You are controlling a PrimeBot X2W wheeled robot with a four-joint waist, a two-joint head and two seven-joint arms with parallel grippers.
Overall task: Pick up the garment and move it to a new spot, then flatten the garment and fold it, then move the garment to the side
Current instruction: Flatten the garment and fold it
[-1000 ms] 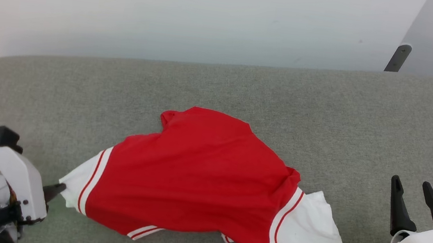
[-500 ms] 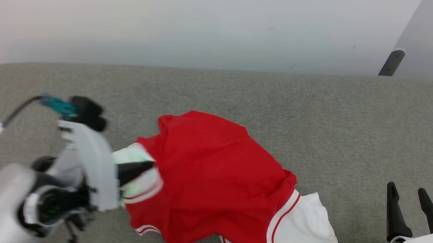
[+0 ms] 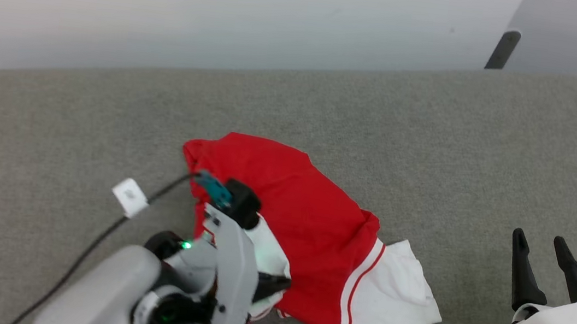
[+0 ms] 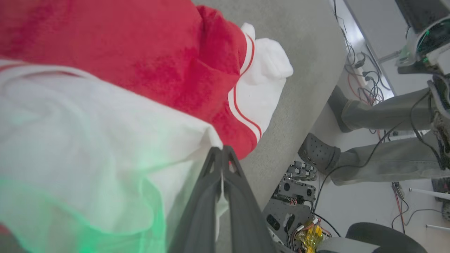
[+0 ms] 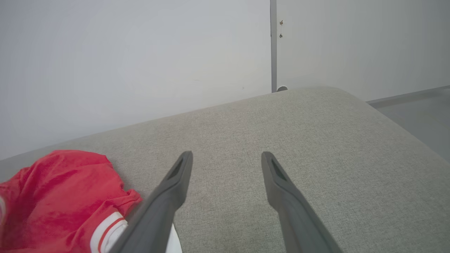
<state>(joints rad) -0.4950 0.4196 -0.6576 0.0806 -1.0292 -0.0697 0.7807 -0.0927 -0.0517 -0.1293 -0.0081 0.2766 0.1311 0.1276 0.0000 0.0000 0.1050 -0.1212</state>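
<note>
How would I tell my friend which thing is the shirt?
Look at the big grey cushion. Near its middle lies a crumpled shirt, one sleeve pinched by the left gripper. It is the one bright red thing, with white sleeves and striped trim.

Garment (image 3: 315, 215) soft matt cloth, grey top (image 3: 437, 119) rough woven fabric, fingers (image 5: 281, 196) smooth matt blk plastic.

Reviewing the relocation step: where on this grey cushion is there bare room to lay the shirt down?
Bare: the far strip of cushion between garment and wall; the stretch between the white sleeve and the right gripper. Crowded: near middle, around the left gripper, shut on the garment, and its cable.
</note>
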